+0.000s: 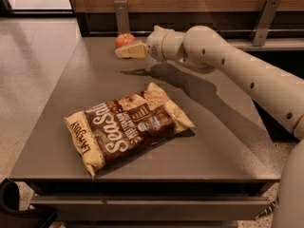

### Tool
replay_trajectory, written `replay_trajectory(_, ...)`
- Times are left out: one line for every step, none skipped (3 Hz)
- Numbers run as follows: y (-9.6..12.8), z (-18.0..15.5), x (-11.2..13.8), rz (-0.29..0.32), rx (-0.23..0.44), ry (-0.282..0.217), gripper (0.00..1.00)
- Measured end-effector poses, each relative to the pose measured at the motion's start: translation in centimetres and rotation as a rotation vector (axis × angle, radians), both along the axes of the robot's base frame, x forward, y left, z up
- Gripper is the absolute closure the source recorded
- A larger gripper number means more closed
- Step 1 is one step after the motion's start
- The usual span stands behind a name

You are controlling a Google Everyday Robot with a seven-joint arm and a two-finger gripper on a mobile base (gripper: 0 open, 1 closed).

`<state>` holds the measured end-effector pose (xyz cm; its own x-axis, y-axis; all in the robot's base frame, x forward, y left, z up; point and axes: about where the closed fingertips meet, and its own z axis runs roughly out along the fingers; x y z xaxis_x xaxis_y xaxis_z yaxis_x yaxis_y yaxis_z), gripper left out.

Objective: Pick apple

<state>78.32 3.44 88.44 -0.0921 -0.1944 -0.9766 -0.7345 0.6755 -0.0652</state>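
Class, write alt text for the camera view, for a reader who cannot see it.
A cream robot arm reaches across a grey table, its tool at the far edge close beside a red apple. A brown snack bag lies flat nearer the front.

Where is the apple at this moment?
In the camera view, the apple sits at the table's far edge, left of centre, just behind the gripper and well beyond the chip bag.

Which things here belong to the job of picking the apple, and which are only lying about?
For the job:
apple, at the far edge of the table
gripper, close in front of the apple

Lying about:
chip bag, flat near the front edge
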Motion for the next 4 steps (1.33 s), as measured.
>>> replay_trajectory(1.6, -0.9, 1.0, 0.022, 0.013, 0.019, 0.00)
replay_trajectory(3.8, -1.7, 2.0, 0.029, 0.056, 0.018, 0.00)
replay_trajectory(5.4, -2.4, 2.9, 0.037, 0.096, 0.008, 0.03)
replay_trajectory(6.5, -3.6, 3.4, 0.041, 0.100, 0.022, 0.34)
